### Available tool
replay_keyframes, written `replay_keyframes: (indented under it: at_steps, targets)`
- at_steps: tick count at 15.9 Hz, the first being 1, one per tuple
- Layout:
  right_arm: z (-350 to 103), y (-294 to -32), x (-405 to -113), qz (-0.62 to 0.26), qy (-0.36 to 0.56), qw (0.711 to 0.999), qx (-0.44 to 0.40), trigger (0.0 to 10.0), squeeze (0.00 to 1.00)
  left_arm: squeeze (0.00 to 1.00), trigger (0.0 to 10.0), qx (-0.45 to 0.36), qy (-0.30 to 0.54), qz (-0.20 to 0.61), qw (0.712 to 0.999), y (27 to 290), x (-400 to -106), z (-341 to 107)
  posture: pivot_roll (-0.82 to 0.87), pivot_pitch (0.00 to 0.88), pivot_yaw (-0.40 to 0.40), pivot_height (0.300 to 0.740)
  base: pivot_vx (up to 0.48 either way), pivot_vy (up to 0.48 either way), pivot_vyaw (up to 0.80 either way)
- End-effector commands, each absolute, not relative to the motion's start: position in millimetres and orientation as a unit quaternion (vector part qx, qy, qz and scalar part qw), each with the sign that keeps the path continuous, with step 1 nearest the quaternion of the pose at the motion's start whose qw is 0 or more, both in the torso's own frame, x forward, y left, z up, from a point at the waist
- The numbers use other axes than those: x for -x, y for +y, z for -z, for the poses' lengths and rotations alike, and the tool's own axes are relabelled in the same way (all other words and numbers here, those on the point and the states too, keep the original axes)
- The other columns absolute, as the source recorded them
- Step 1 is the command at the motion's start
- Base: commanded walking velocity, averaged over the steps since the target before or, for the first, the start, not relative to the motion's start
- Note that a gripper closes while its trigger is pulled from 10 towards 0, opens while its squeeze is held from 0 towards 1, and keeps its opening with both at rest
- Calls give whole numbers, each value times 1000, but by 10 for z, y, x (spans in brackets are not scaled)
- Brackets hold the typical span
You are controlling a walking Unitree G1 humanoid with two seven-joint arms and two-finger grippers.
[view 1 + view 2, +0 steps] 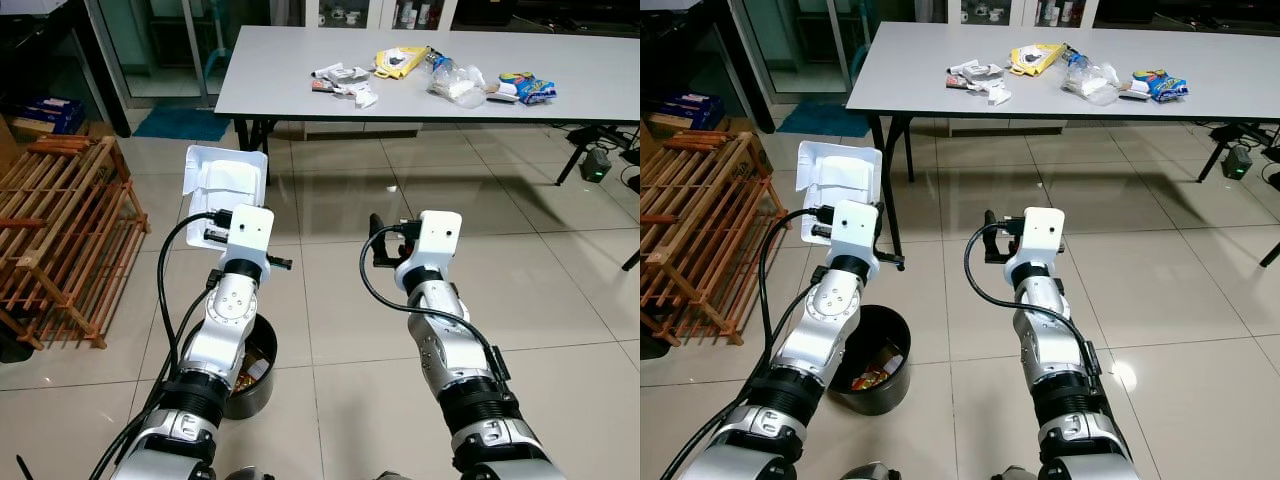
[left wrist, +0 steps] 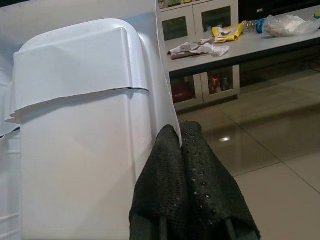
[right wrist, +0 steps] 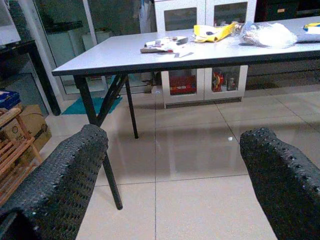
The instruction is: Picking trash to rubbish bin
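My left gripper (image 2: 180, 135) is shut on the edge of a white clamshell food box (image 1: 226, 178), held up above the floor. Below my left arm stands a black rubbish bin (image 1: 902, 340) with some wrappers inside. My right gripper (image 3: 175, 145) is open and holds nothing, raised over the tiles beside the left one. On the grey table (image 1: 270, 70) farther ahead lie crumpled paper wrappers (image 1: 345, 82), a yellow bag (image 1: 400, 60), a clear plastic bag (image 1: 455, 82) and a blue snack packet (image 1: 530, 88).
A wooden slatted rack (image 1: 60, 230) stands at the left. The table's black legs (image 1: 885, 170) come down just beyond the box. A power adapter with cables (image 1: 595, 165) lies at the right. A blue mat (image 1: 180, 122) is at the back left.
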State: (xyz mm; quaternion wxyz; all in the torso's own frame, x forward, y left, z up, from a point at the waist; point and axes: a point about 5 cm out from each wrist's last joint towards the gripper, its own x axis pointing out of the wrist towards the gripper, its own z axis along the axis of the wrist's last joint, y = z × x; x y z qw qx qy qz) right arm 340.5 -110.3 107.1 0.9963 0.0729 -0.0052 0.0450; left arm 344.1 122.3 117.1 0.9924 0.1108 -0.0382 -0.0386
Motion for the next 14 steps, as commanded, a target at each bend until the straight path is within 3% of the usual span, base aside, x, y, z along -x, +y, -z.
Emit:
replay_keyframes:
  at_steps: [1, 12, 14]
  targets:
    - [-1077, -1123, -3413, -42, -4, 996, -75, 10000, 0, 0, 10000, -112, -43, 39, 992, 1210, -3440, -1184, 21, 26, -10, 716, 0, 0, 0]
    - [-1076, -1119, -3413, -43, -3, 996, -76, 10000, 0, 0, 10000, -106, -31, 42, 993, 1207, -3438, -1152, 22, 26, -9, 716, 0, 0, 0]
    - [-1079, -1118, -3414, -43, -4, 996, -76, 10000, 0, 0, 10000, -108, -29, 41, 993, 1211, -3443, -1149, 22, 26, -9, 716, 0, 351, 0]
